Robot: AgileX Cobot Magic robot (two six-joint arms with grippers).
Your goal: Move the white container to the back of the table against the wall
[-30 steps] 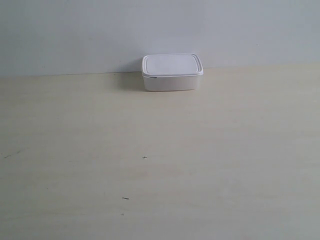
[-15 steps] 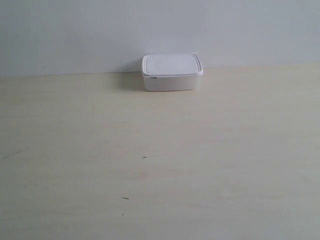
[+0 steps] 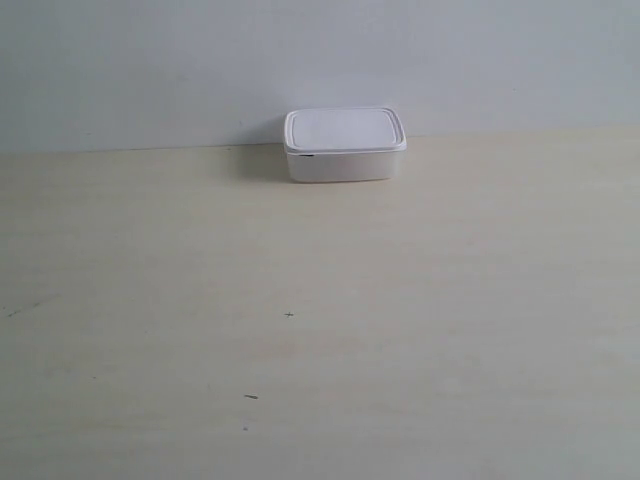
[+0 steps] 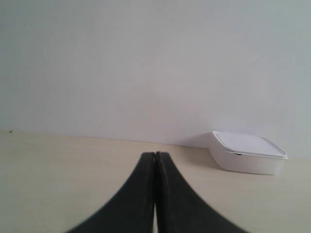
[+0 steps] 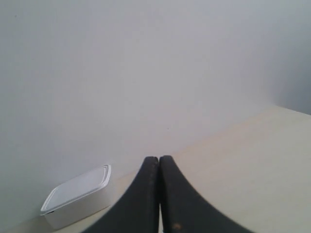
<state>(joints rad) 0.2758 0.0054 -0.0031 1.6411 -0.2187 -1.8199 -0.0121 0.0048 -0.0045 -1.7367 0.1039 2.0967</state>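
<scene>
- Change: none that you can see over the last second. The white container (image 3: 345, 145) sits where it sat, its lid (image 3: 344, 128) on, at the far edge of the tabletop (image 3: 320, 330) below the wall (image 3: 320, 60).
- Meaning: you may judge the move complete, though actual contact with the wall cannot be told.
- Left pincer (image 4: 154, 156) and right pincer (image 5: 159, 159): both closed, tips together, empty, well apart from the container.
- Surface: pale wood grain with a few dark specks (image 3: 289, 315).
- Room: the wall is plain light grey.
</scene>
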